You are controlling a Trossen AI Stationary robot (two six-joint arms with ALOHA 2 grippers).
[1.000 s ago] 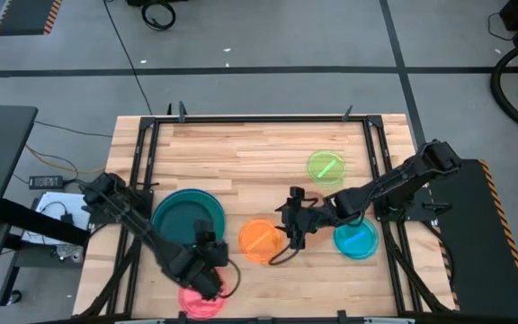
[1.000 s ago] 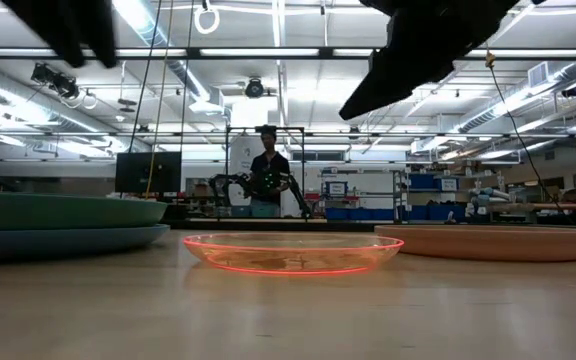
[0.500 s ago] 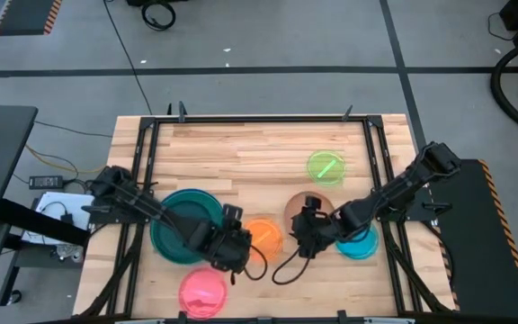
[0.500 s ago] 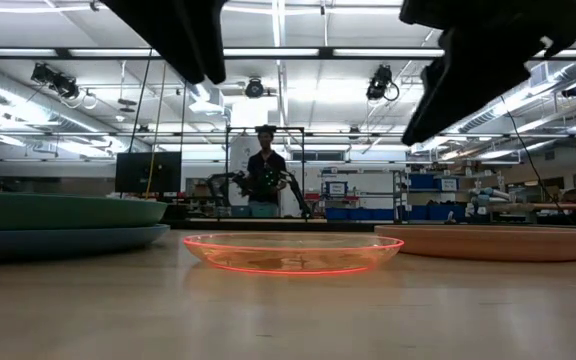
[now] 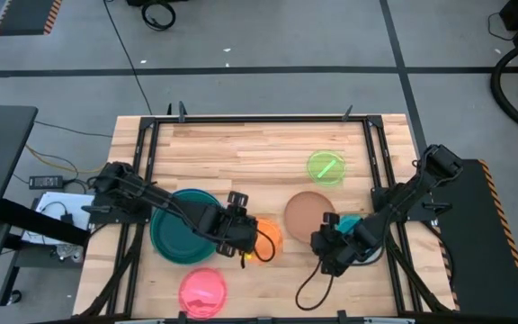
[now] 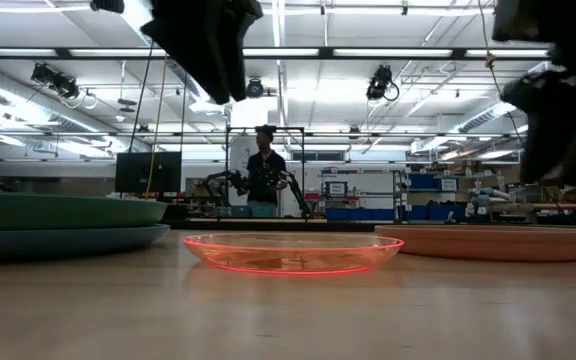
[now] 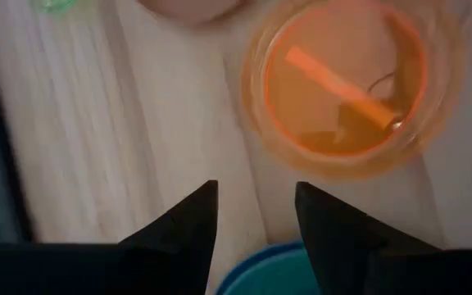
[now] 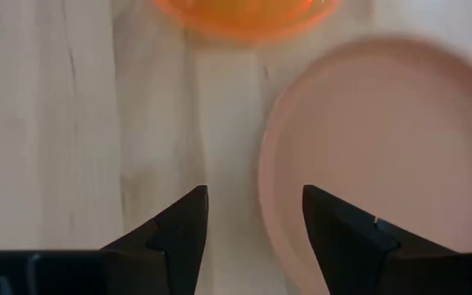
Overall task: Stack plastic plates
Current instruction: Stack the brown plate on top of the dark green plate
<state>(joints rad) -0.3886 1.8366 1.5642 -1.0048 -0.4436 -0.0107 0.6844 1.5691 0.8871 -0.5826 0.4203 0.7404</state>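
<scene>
Nearest the front edge of the wooden table: pink plate, lying flat. Just behind, left gripper hovering over the orange plate, fingers parted, holding nothing. Right gripper beside the cyan plate, fingers half open, empty, near the tan-brown plate. Left of centre, large teal plate stacked on a blue plate. Farther back, green plate, alone.
</scene>
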